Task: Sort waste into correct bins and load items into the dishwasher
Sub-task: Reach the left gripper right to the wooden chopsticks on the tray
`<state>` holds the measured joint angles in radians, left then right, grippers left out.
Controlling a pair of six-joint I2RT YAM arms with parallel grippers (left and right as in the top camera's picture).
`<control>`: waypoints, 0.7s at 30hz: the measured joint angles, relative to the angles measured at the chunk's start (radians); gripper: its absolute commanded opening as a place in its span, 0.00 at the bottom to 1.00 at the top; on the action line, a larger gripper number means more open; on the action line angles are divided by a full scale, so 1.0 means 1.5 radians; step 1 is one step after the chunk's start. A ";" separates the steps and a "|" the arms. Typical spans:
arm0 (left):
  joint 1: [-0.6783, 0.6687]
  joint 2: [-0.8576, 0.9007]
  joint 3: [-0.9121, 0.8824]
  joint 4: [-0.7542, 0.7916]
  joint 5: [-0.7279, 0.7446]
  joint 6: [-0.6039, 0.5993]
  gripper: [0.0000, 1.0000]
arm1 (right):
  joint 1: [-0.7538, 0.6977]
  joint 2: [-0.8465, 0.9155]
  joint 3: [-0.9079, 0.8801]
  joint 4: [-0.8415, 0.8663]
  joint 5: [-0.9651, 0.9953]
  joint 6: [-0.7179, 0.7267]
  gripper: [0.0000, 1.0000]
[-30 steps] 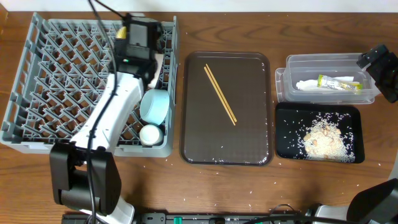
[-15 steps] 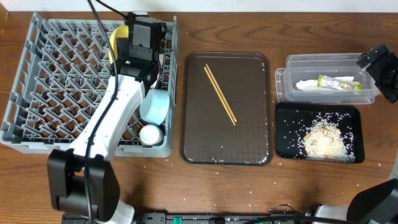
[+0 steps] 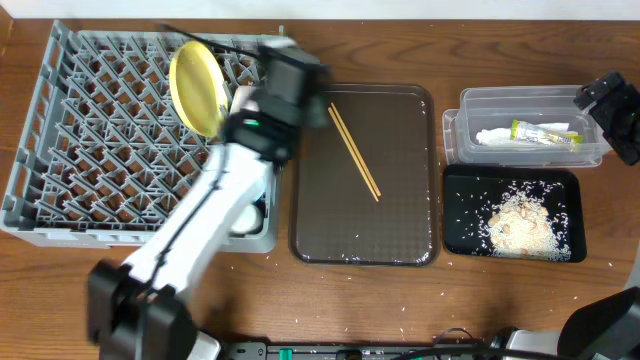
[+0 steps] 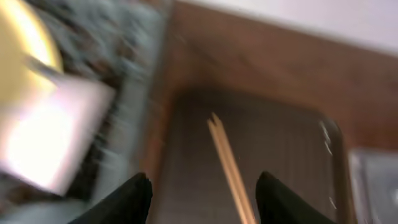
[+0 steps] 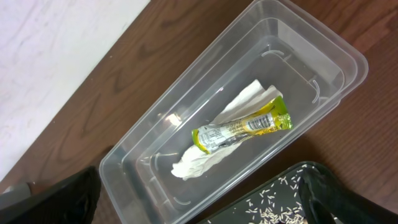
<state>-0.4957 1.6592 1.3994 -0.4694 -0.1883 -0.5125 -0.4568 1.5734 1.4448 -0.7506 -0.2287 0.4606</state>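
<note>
Wrapper [image 5: 242, 127], napkin [image 5: 199, 158] are binned in tub [image 3: 470, 100], rice [image 3: 520, 222] in black tray [image 3: 460, 200], plate [image 3: 197, 85] racked; chopsticks [image 3: 354, 152] are left on brown tray [image 3: 400, 220]; left claw [image 4: 202, 202], right claw [image 5: 199, 199] spread.

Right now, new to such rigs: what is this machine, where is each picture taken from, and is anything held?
Two robot arms work at a table. One picture looks down from above; the other two come from a camera on each wrist. The left arm's fingers are apart and empty, near the chopsticks on the brown tray. The right arm's fingers hang open above the clear tub, which holds a wrapper and napkin. A yellow plate stands in the grey rack; rice lies in the black tray.
</note>
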 measured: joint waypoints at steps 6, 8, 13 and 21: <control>-0.060 0.127 0.045 -0.059 0.099 -0.031 0.51 | 0.000 0.000 0.000 0.000 0.000 0.000 0.99; -0.059 0.174 0.110 -0.125 0.131 -0.029 0.51 | 0.000 0.000 0.000 0.000 0.000 0.000 0.99; -0.059 0.252 0.282 -0.255 0.163 -0.012 0.56 | 0.000 0.000 0.000 0.000 0.000 0.000 0.99; -0.065 0.343 0.348 -0.277 0.183 -0.005 0.56 | 0.000 0.000 0.000 0.000 0.000 0.000 0.99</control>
<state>-0.5930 2.1735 1.9221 -0.8848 0.0864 -0.5201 -0.4568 1.5734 1.4448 -0.7506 -0.2287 0.4606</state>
